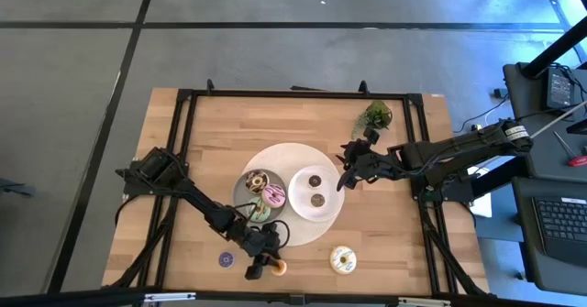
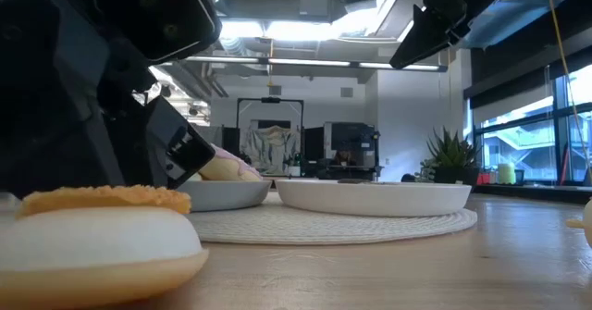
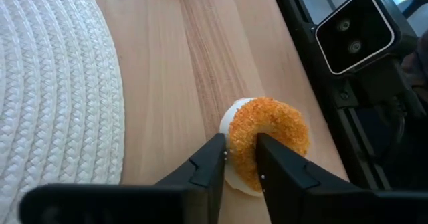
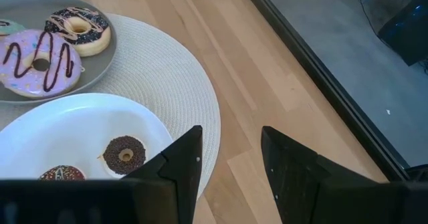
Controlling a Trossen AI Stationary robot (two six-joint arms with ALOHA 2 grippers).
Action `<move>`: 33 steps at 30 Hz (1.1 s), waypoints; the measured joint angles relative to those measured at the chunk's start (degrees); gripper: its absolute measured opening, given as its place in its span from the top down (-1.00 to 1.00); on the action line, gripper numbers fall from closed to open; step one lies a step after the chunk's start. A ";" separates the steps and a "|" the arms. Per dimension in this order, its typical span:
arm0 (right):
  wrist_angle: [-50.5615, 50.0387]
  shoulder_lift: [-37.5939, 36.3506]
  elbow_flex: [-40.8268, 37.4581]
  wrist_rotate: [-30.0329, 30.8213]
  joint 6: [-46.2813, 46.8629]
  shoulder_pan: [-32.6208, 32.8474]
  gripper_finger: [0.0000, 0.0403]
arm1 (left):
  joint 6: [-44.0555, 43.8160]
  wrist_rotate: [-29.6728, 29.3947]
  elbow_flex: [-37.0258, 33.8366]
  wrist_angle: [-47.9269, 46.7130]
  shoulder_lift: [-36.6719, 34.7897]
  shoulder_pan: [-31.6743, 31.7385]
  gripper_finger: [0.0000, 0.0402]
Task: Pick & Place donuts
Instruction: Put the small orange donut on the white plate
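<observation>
Pinching the orange mini donut point(image 3: 267, 138) at the table's point(image 1: 394, 243) near edge is the left gripper point(image 3: 242, 158); both fingers are seen pressed against the ring's near rim, donut resting on the wood just off the woven mat point(image 3: 53, 90). The right gripper point(image 4: 231, 154) is held above the mat's far-right side, fingers spread, nothing between them. 2 brown minis point(image 4: 124, 154) are seen on the white plate point(image 4: 60, 127); pink point(image 4: 37, 58) and chocolate point(image 4: 77, 27) donuts on the grey plate point(image 4: 100, 60) (green one partly hidden). The cream donut point(image 1: 343, 258) and purple mini point(image 1: 226, 260) are left on bare wood.
</observation>
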 joint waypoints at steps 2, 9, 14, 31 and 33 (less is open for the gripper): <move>0.00 0.00 0.00 0.00 0.00 0.00 0.23 | 0.00 0.00 0.00 0.02 0.00 -0.02 0.68; 0.00 0.00 0.00 -0.03 0.01 0.00 0.23 | 0.00 2.98 0.00 0.21 -0.07 0.63 0.92; 1.35 0.00 0.00 -2.00 0.01 0.00 0.23 | 0.04 7.35 -0.04 -0.19 -2.17 3.11 0.97; 12.75 0.01 -1.23 4.90 -3.37 0.53 0.23 | 37.03 -33.28 -0.04 2.81 -17.82 11.72 0.96; 17.96 0.02 -3.34 9.96 -6.45 1.03 0.23 | 43.61 -48.02 -0.04 7.24 -18.08 11.93 0.96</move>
